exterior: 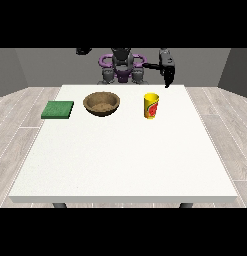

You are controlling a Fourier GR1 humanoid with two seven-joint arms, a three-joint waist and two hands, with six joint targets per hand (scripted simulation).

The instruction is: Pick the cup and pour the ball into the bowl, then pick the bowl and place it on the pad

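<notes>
Setting: grey walls and pale wood floor around a big white table (125, 160), with the robot small at the far edge.

Cup: the yellow cup (151, 105) with a red mark stands upright on the far half of the table, toward the view's right. It's standing straight, so I'd guess the ball is sitting down inside it; I can't actually see a ball from here.

Bowl: the brown bowl (101, 104) sits mouth up just left of the cup, apart from it, not touching. Makes sense as a pour target, since tipping the cup leftward would send the ball that way.

Pad: the green pad (58, 109) lies flat further left, near the table's left edge, beside the bowl but with a gap. Nothing is on it yet.

Hand at the view's right: this hand (168, 76) hangs above the table's far edge, behind and a bit right of the cup, well clear of it. Fingers seem to point down, but whether they're spread or curled I can't tell.

Hand at the view's left: only a dark bit (83, 51) shows up high, away from everything; finger state, no idea.

Progress: looks like square one, nothing picked or poured.
</notes>
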